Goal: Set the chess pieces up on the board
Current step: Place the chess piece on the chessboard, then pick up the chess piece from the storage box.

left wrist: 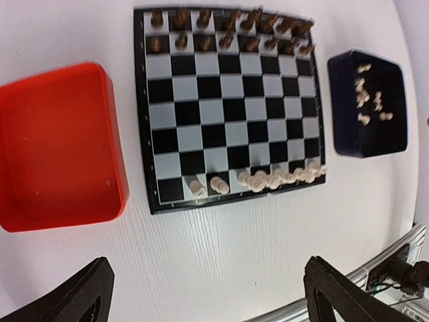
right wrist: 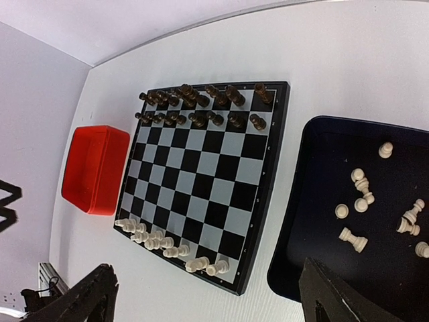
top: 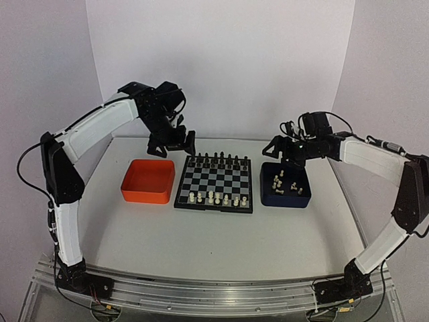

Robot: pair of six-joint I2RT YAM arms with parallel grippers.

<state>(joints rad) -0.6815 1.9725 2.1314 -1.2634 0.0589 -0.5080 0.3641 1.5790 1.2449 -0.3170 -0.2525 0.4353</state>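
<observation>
The board (top: 216, 178) lies mid-table, with small black pieces (top: 218, 161) filling its two far rows. Several cream-white chess pieces (top: 216, 198) stand along its near row, also seen from the left wrist (left wrist: 271, 180) and the right wrist (right wrist: 164, 243). More white pieces (right wrist: 365, 201) lie loose in the dark blue tray (top: 285, 200). My left gripper (top: 175, 146) hangs open and empty above the board's far left corner. My right gripper (top: 285, 154) is open and empty over the blue tray's far side.
An orange tray (top: 144, 195) with nothing in it sits left of the board. The metal rail of the arm bases (top: 214, 295) runs along the near table edge. White walls close the back and sides.
</observation>
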